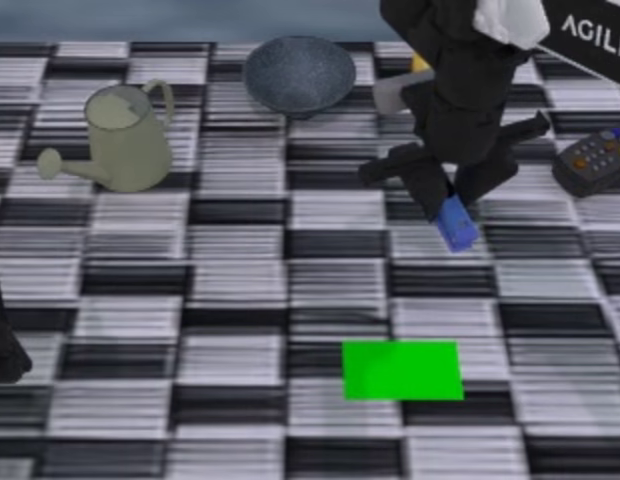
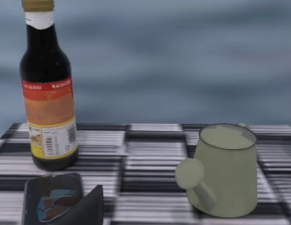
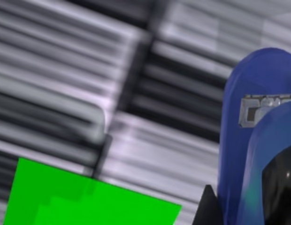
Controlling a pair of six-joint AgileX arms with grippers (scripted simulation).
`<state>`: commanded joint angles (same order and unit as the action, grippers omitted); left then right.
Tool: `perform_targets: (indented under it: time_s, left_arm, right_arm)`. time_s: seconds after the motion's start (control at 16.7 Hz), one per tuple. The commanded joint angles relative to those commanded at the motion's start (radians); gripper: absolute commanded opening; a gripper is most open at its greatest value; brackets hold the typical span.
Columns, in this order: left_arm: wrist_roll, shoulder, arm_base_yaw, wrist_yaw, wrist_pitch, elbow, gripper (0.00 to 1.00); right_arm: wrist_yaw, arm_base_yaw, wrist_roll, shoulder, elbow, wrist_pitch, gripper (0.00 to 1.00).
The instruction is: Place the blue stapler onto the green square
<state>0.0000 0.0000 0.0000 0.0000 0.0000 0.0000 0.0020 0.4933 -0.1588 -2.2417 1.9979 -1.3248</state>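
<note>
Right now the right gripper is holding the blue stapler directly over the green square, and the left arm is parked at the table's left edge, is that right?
Not quite. The top view shows the right gripper holding the blue stapler over checkered table, well short of the green square, which lies nearer the front edge. The left arm is parked at the left edge, as you said.

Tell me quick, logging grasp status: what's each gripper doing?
Right gripper: closed on the blue stapler, held above the table.
Left gripper: partly in view at the table's left edge, holding nothing.
</note>
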Motion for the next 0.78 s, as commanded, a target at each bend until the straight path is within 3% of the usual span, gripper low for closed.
perform_targets:
  time_s: [0.42,0.6,0.78]
  left_arm:
    - [0.0,0.0,0.0,0.0,0.0,0.0,1.0]
    - [0.0,0.0,0.0,0.0,0.0,0.0,1.0]
    - [0.0,0.0,0.0,0.0,0.0,0.0,1.0]
  right_arm:
    - [0.0,0.007,-0.063,0.001,-0.007,0.004,0.0]
    - [0.0,0.03,-0.219,0.009,-0.019,0.005,0.0]
    - [0.001,0.061,-0.468,0.028,-0.052,0.01,0.0]
